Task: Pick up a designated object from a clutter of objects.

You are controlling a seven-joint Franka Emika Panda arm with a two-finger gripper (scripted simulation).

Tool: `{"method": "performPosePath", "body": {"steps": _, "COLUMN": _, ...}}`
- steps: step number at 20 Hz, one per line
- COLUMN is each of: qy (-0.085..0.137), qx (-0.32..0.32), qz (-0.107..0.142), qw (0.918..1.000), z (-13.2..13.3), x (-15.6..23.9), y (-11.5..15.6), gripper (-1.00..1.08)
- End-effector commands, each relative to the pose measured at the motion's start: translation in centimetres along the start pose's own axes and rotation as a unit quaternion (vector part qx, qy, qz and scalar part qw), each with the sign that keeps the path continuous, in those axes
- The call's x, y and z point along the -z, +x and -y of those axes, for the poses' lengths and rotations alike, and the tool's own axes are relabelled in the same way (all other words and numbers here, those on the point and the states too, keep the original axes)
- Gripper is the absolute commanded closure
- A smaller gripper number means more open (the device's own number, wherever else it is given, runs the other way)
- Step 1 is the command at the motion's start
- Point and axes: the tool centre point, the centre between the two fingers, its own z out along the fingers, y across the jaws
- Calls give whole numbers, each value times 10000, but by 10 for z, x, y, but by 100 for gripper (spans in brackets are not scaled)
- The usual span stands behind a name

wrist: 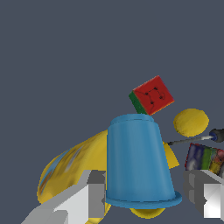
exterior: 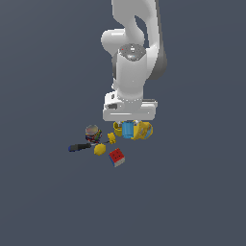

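The gripper [wrist: 144, 197] is down over the clutter, its two grey fingers [wrist: 94, 192] spread apart on either side of the blue cup [wrist: 138, 164]. One finger sits close against the cup's flared rim; the other stands a little clear of it, so the jaws look open and not yet pressing. The cup lies on its side. Reaching and straddling look done; closing and lifting are left.

Across the exterior view from its left: a dark screwdriver [exterior: 79, 147] lies flat, the patterned can [exterior: 92, 132] stands just behind it, and a small yellow piece [exterior: 100, 149] and the red cube [exterior: 116, 157] sit nearer the camera. The mustard bottle [exterior: 143, 130] lies touching or just beside the cup. I judge it most likely to be nudged when the fingers close.
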Motion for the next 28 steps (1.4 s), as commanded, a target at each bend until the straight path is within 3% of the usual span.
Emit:
{"method": "performPosePath", "body": {"steps": 1, "qy": -2, "qx": 20, "qz": 27, "qw": 10000, "z": 17, "x": 23, "y": -8, "gripper": 108}}
{"method": "performPosePath", "body": {"steps": 18, "qy": 15, "qx": 15, "qz": 174, "qw": 9998, "z": 111, "x": 177, "y": -48, "gripper": 108}}
{"method": "performPosePath", "body": {"steps": 28, "qy": 33, "qx": 12, "qz": 226, "qw": 9997, "z": 145, "x": 231, "y": -58, "gripper": 108}}
